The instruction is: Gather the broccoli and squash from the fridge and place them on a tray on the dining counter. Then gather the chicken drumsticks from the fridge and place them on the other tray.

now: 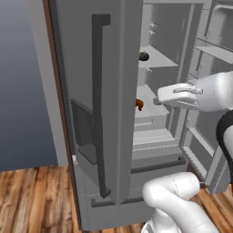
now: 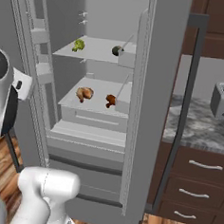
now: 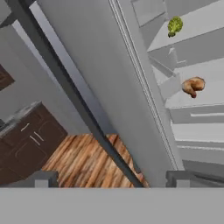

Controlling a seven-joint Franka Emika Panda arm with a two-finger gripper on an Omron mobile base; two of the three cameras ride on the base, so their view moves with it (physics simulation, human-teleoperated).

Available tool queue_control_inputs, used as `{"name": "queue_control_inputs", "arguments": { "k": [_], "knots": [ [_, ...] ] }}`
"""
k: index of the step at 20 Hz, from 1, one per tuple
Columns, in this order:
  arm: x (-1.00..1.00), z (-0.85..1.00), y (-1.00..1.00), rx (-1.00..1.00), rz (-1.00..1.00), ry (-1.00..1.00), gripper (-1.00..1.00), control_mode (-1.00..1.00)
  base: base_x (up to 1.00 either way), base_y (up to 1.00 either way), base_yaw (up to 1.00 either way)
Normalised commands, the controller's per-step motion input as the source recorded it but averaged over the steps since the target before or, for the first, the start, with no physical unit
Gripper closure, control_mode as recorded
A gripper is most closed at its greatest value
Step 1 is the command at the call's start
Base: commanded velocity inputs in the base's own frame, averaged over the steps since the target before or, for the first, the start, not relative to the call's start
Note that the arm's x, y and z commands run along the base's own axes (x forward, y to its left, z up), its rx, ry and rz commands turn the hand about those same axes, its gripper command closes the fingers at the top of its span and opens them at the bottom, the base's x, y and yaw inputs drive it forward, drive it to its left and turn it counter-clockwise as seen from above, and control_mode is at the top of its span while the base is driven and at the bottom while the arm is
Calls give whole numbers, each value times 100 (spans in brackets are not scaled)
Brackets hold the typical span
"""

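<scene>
Hand view gripper (image 3: 109,179): fingers are standing wide apart, gripping nothing.
Fridge (image 2: 91,102): two doors are standing open.
Broccoli (image 2: 79,45): sitting on the fridge's upper shelf.
Chicken drumsticks (image 2: 84,93): lying on the fridge's shelf below the broccoli.
Writing: none is readable.

It is a home kitchen: an open fridge (image 2: 104,108) holds food at twelve o'clock, with a toaster (image 2: 223,101) on a marbled counter (image 2: 193,127) at three o'clock.
</scene>
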Motion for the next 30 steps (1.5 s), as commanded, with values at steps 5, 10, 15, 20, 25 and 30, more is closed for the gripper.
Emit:
{"name": "queue_control_inputs", "arguments": {
  "k": [5,10,15,20,25,30],
  "knots": [
    [24,4,-88,17,0,21,-100,-100,0,0,0],
    [77,-1,-42,14,0,22,-100,-100,0,0,0],
    [87,-12,-2,11,0,17,-100,-100,0,0,0],
    [79,-21,15,7,0,14,-100,-100,0,0,0],
    [64,-24,29,8,0,10,-100,-100,0,0,0],
    [46,-20,37,11,2,5,-100,-100,0,0,0]
  ]
}}
